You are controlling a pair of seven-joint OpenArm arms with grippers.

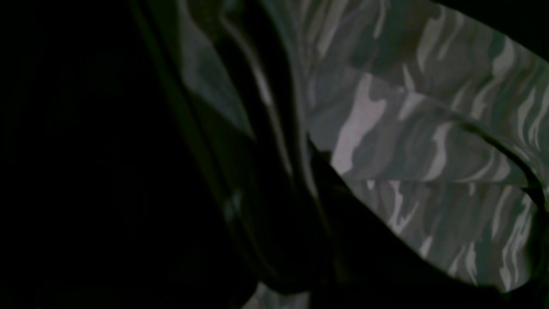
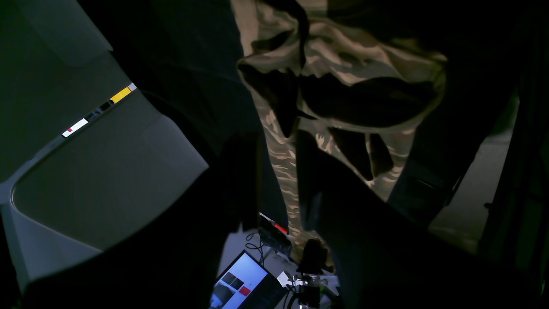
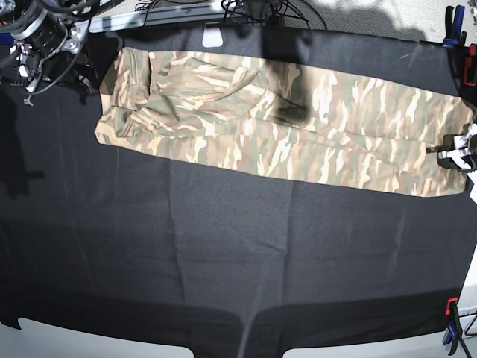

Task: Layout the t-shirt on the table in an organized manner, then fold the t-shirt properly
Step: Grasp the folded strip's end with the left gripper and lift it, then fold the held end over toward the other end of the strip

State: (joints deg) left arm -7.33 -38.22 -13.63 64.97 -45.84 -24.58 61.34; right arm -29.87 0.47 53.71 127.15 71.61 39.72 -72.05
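The camouflage t-shirt [image 3: 298, 134] lies stretched in a long band across the far part of the black table [image 3: 223, 246], bunched and folded at its left end. My left gripper [image 3: 446, 155] is at the shirt's right edge and looks shut on the cloth. The left wrist view shows camouflage cloth [image 1: 407, 128] close up between dark fingers [image 1: 364, 240]. My right gripper [image 3: 91, 73] is raised near the shirt's left end. In the right wrist view the shirt [image 2: 285, 171] lies beyond its dark fingers [image 2: 364, 223], which are part open and hold nothing.
Blue and red clamps [image 3: 451, 16] sit at the far right corner and another [image 3: 450, 328] at the near right edge. Cables and a white tag [image 3: 214, 36] lie along the far edge. A laptop [image 2: 244, 283] sits beyond the table. A dark shadow [image 3: 287, 86] falls on the shirt.
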